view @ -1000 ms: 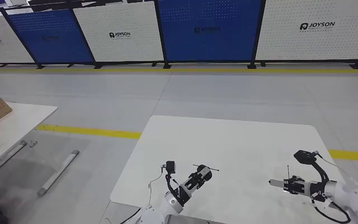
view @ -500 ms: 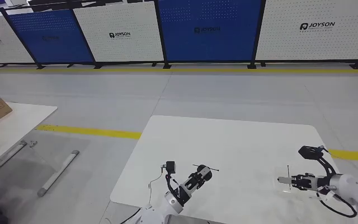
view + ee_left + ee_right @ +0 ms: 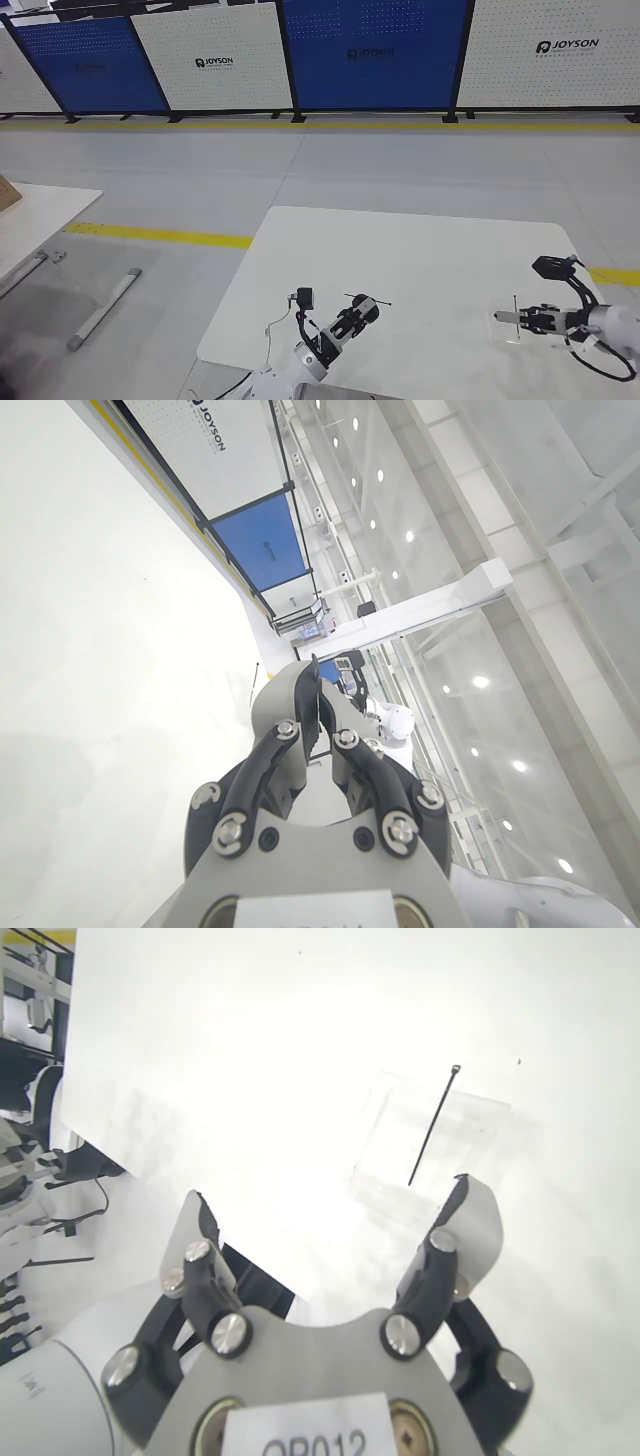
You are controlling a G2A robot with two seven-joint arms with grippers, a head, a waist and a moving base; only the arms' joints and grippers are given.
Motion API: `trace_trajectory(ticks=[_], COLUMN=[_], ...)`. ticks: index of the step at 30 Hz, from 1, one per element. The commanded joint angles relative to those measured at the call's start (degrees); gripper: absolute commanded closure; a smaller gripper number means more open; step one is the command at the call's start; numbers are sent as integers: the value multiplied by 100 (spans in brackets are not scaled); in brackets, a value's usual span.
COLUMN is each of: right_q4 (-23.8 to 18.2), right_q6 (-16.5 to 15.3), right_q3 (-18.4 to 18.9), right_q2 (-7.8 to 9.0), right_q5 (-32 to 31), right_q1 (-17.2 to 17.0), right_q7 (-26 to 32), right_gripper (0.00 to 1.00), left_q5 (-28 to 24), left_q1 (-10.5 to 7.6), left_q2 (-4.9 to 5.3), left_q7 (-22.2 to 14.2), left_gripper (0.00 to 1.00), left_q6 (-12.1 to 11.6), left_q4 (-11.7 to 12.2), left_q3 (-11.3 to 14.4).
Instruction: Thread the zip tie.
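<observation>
Left end effector (image 3: 316,680) is closed, pads pressed flat together. It sits over the near-left part of the desk (image 3: 420,250). In the top view a thin black strip (image 3: 368,299) crosses its tip and sticks out on both sides. Can't tell from the wrist view whether the strip is actually clamped.

Mid-desk is bare white surface.

On the right part of the desk, the zip tie (image 3: 434,1124) lies straight on a clear plate (image 3: 390,1143), which lies flat on the desk. The tie's head end points away from the robot and its tail tip toward the near edge. It also shows in the top view (image 3: 516,303), and far off in the left wrist view (image 3: 253,682).

Right end effector (image 3: 330,1203) is open with the fingers spread wide and nothing between them. It's at the near side of the plate. The fingertips are still well above the tie, not touching it.
</observation>
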Motion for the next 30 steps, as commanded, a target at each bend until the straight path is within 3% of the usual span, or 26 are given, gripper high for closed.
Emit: trace_trajectory(ticks=[1, 9, 17, 20, 24, 25, 26, 27, 30], right_q4=[123, 1037, 1037, 990, 1048, 1061, 1083, 1083, 1063], right_q6=[-17, 656, 656, 1123, 947, 865, 810, 797, 949], right_q3=[-181, -1345, -1345, -1441, -1392, -1361, -1324, -1309, -1278], right_q2=[15, 89, 89, 85, 99, 105, 115, 122, 142], right_q5=[18, -100, -100, -511, -348, -285, -249, -249, -352], right_q1=[184, 1124, 1124, 1065, 1099, 1095, 1083, 1078, 1077], right_q7=[37, 37, 37, -224, -149, -158, -159, -149, -119], right_gripper=[0, 0, 0, 0, 0, 10, 44, 54, 52], left_q5=[0, 0, 0, 0, 0, 0, 0, 0, 0], left_q1=[0, 0, 0, 0, 0, 0, 0, 0, 0], left_q2=[0, 0, 0, 0, 0, 0, 0, 0, 0], left_q7=[0, 0, 0, 0, 0, 0, 0, 0, 0], left_gripper=[100, 100, 100, 100, 100, 100, 100, 100, 100], left_q6=[0, 0, 0, 0, 0, 0, 0, 0, 0], left_q4=[0, 0, 0, 0, 0, 0, 0, 0, 0], left_q3=[0, 0, 0, 0, 0, 0, 0, 0, 0])
